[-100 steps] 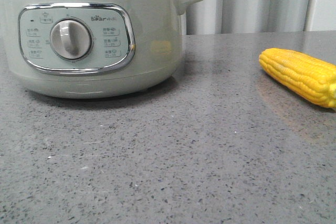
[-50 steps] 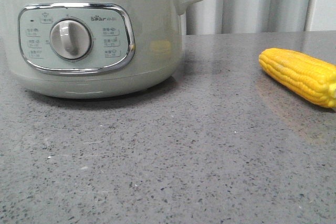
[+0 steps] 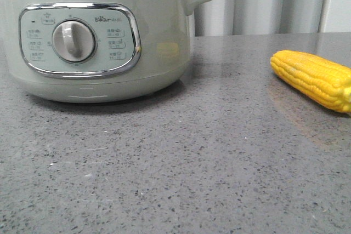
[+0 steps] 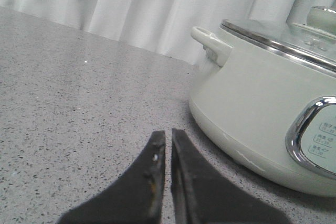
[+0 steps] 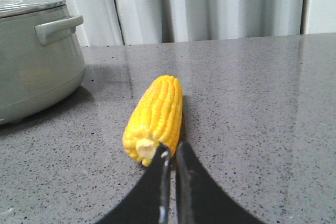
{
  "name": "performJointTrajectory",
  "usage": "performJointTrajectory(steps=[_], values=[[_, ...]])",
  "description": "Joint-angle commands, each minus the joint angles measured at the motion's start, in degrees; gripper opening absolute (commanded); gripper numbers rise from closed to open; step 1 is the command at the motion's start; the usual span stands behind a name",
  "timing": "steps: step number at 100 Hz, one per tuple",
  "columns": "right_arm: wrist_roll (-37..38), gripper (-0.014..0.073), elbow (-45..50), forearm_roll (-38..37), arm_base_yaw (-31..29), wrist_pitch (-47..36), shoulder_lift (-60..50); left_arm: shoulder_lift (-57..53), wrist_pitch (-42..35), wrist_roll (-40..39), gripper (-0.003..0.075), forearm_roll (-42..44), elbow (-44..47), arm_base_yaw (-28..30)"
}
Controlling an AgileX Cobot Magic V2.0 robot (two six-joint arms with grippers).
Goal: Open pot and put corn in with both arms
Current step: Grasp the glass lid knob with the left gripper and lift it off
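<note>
Resting low over the grey tabletop [image 3: 181, 163], both sets of fingers are pressed together, holding nothing: left gripper [image 4: 168, 145] near the pot [image 3: 98, 42], right gripper [image 5: 171, 161] just before the corn [image 5: 155, 116]. Farther back, the lidded pot stands left; corn lies well apart, right.

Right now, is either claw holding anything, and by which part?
Nothing is held. The left claw is shut beside the pot; the right claw is shut just short of the corn.
</note>
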Motion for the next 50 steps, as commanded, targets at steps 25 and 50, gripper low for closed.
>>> performJointTrajectory(steps=[25, 50], values=[[0.3, -0.0074, -0.8, 24.9, -0.5, -11.6, -1.1, -1.8, -5.4, -0.4, -0.0019, -10.0, 1.0, 0.1], [0.1, -0.0074, -12.0, 18.1, -0.5, 1.0, 4.6, 2.7, -2.1, -0.1, -0.0019, -8.8, -7.8, 0.1]])
